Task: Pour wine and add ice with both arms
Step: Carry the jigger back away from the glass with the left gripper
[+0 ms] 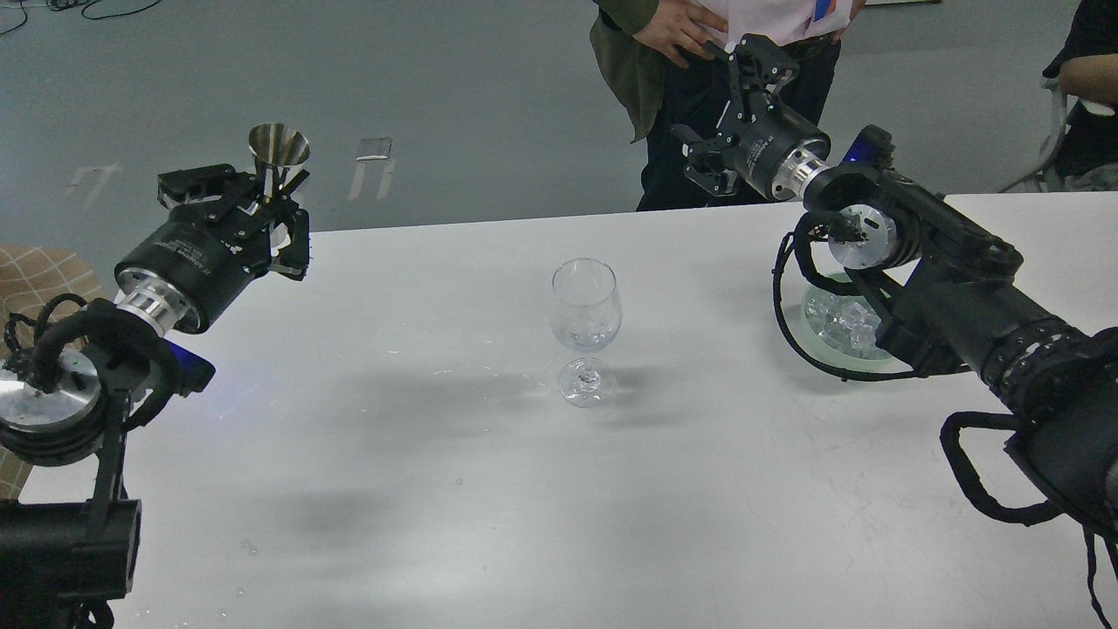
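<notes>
A clear stemmed wine glass (pixel 585 307) stands upright mid-table. My left gripper (pixel 265 208) is at the far left, above the table's back left corner. It is shut on a steel jigger cup (pixel 278 150) held upright, mouth up. My right gripper (pixel 723 103) is open and empty, up above the table's back edge, well right of the glass. The ice (pixel 844 323), several clear cubes, lies in a pale green bowl (pixel 814 348) on the right, partly hidden under my right arm.
A person (pixel 690 52) stands right behind the table, close to my right gripper. Another person's arm (pixel 1087 79) shows at the far right. A tan checked seat (pixel 39 284) is beside the table's left edge. The white table (pixel 524 489) fills the foreground.
</notes>
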